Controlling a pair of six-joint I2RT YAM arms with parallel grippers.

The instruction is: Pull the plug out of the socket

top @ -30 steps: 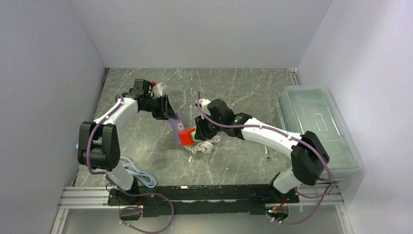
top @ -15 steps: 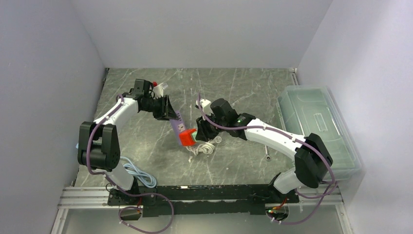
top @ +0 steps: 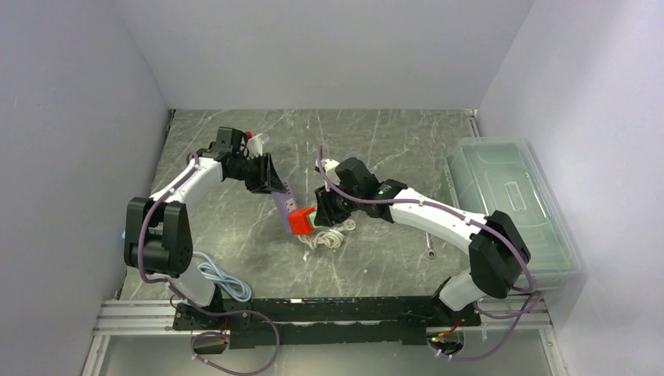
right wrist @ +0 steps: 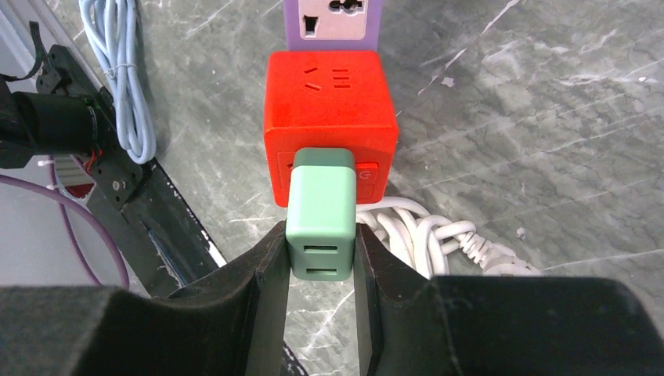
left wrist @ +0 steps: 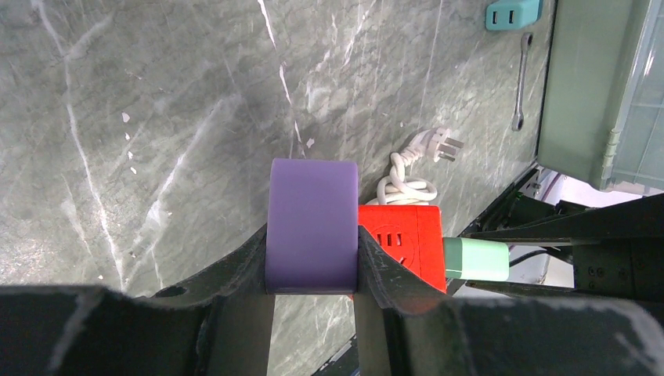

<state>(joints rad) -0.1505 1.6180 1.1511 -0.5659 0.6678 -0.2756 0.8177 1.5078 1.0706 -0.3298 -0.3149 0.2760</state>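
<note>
Centrally over the grey marble bench [right wrist: 509,102], the two arms meet end to end. The left pincer [left wrist: 313,243] is clamped on a purple socket block [left wrist: 312,204], which is joined to a red socket cube [right wrist: 329,102]. The right pincer [right wrist: 321,251] is closed tight around a mint-green plug [right wrist: 321,207], seated in the red cube's side face. A coiled white cord [right wrist: 427,235] lies just beside the cube

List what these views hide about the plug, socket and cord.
- Right wrist: the green plug's prongs, buried inside the red socket cube.
- Right wrist: part of the white cord, hidden beneath the cube.
- Top external: the plug itself, mostly covered by the right gripper.
- Left wrist: the purple block's socket holes, on a side turned away.
</note>
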